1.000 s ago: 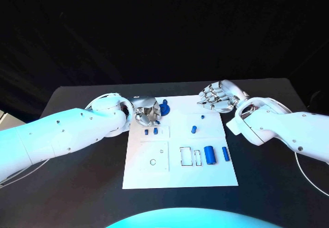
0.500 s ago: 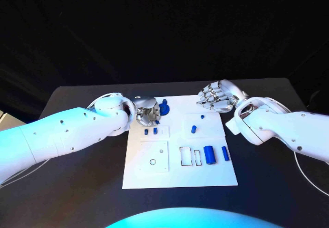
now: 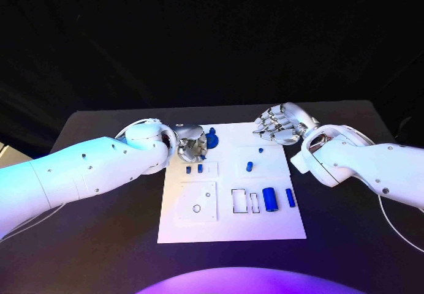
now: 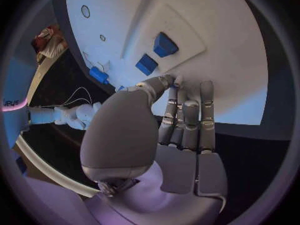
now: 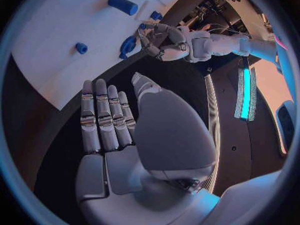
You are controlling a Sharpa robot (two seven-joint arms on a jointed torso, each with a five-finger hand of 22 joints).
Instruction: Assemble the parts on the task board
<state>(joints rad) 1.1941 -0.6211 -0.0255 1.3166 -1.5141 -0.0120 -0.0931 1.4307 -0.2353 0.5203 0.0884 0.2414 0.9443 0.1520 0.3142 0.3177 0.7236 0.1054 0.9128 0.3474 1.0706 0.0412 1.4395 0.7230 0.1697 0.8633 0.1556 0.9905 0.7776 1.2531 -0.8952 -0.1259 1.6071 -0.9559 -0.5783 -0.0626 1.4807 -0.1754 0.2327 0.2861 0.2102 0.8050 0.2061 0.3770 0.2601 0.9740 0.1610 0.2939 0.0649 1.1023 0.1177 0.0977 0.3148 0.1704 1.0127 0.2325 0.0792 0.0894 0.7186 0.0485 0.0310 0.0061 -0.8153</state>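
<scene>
The white task board [image 3: 231, 225] lies mid-table. My left hand [image 3: 189, 147] hovers over its far left corner beside a dark blue knob-like part [image 3: 210, 138], fingers side by side, thumb bent across, a small blue piece at its fingertips. Two small blue blocks [image 3: 194, 168] lie just in front of it, also in the left wrist view [image 4: 165, 44]. My right hand [image 3: 278, 125] hangs over the board's far right corner, fingers straight and empty. Two short blue pegs [image 3: 250, 165] lie mid-board, and two blue cylinders [image 3: 269, 199] sit at the near right by rectangular slots.
A raised square plate with small holes [image 3: 200, 201] occupies the board's near left. The black table [image 3: 106, 239] spreads around the board on all sides. The right wrist view shows my left hand [image 5: 159, 39] next to the blue knob [image 5: 128, 45].
My left hand has barely moved, still beside the blue knob. The right hand and the parts have not moved.
</scene>
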